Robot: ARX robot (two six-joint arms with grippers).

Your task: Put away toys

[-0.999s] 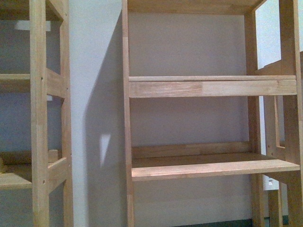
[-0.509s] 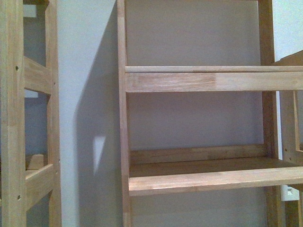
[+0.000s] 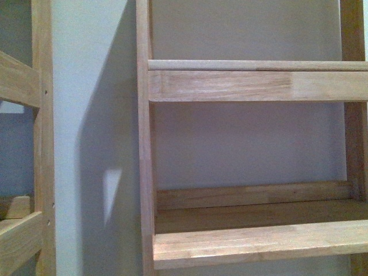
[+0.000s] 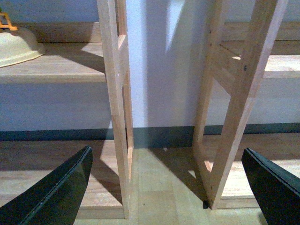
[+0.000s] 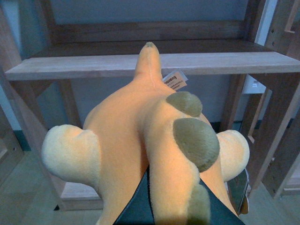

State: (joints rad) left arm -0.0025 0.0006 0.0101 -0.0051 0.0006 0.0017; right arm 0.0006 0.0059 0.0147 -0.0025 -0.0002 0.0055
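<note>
The orange-yellow plush animal (image 5: 136, 140) fills the right wrist view, with cream paws, olive patches and a white tag. My right gripper (image 5: 173, 208) is shut on its body, and dark fingers (image 5: 136, 206) show under it. The toy's pointed end reaches toward a wooden shelf board (image 5: 84, 65) just ahead, at about the board's height. My left gripper (image 4: 166, 192) is open with nothing between its black fingers (image 4: 56, 187); it hangs low over the floor between two shelf units. In the front view neither arm nor toy shows.
The front view shows a wooden shelf unit (image 3: 259, 241) close ahead with two bare boards, and a second unit (image 3: 23, 80) at the left. In the left wrist view stand wooden uprights (image 4: 115, 103) and a cream bowl-shaped object (image 4: 16, 44) on a shelf.
The front view has closed in on the shelf unit. Its boards look larger, and the left unit has slid toward the picture's edge.
</note>
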